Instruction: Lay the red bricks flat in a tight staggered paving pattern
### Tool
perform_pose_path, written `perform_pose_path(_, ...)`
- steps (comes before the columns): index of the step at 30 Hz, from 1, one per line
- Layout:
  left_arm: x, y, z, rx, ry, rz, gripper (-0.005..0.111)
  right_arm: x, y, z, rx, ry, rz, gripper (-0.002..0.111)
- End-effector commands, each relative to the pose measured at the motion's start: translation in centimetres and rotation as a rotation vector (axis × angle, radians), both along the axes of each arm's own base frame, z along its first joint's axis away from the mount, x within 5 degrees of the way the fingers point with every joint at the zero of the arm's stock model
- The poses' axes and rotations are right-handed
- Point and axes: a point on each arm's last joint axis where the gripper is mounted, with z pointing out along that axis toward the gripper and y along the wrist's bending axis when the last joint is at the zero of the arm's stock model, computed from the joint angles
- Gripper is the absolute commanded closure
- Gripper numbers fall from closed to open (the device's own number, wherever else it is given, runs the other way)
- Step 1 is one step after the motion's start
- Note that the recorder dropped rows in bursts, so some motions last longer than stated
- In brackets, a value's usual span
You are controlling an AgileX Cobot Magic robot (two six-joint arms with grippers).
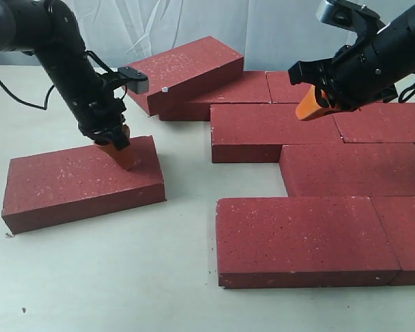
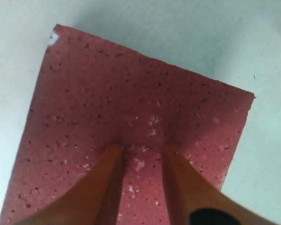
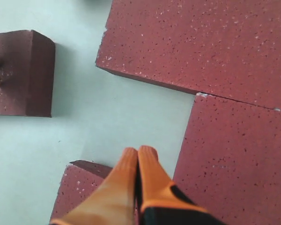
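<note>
The bricks (image 1: 83,181) are dark red, flecked with tiny white specks and dark pits. The table (image 1: 124,290) is pale greenish white. The robot's fingers (image 3: 150,173) are bright orange, its arms (image 1: 62,62) black, the curtain (image 1: 159,28) white

Red bricks (image 1: 304,235), matte, white-specked: most lie flat on the right in staggered rows, edges touching. A lone brick (image 1: 79,181) lies flat on the left, well apart. A tilted brick (image 1: 187,69) leans on a flat one at the back, white chip at its corner
</note>
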Motion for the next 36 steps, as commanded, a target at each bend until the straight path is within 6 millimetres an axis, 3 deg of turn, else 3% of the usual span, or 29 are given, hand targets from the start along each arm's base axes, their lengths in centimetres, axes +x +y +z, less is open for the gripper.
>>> perform_pose_path(1, -1.0, -0.1, 1.4, 0.017, 0.0, -0.036, 0.077, 0.1, -0.2, 0.3, -0.007, -0.023, -0.003, 0.109)
perform_pose_path(6, -1.5, 0.1, 4.8, -0.001, -0.093, -0.057, 0.077, 0.0, -0.2, 0.3, -0.007, -0.021, -0.002, 0.109)
perform_pose_path(10, -1.8, 0.2, 6.0, -0.002, -0.097, 0.016, 0.077, 0.0, -0.2, 0.3, -0.007, -0.018, 0.0, 0.109)
perform_pose_path(14, -0.7, 0.1, 5.9, -0.005, -0.091, 0.334, 0.077, 0.0, -0.2, 0.3, -0.007, -0.018, 0.0, 0.109)
perform_pose_path(17, -0.5, -0.1, 5.8, 0.002, -0.086, 0.443, 0.077, 0.0, -0.2, 0.3, -0.008, -0.019, 0.002, 0.109)
perform_pose_path(25, -0.8, -2.8, 5.1, 0.056, -0.173, 0.426, 0.077, 0.2, -0.2, 0.4, -0.007, -0.036, -0.009, 0.109)
perform_pose_path(31, -1.6, -4.7, 4.2, 0.207, -0.239, 0.405, 0.081, 0.2, -0.2, 0.4, -0.007, -0.036, -0.009, 0.109)
perform_pose_path(36, -1.6, -5.4, 3.5, 0.176, -0.283, 0.398, 0.081, 0.2, -0.2, 0.4, -0.007, -0.036, -0.009, 0.109)
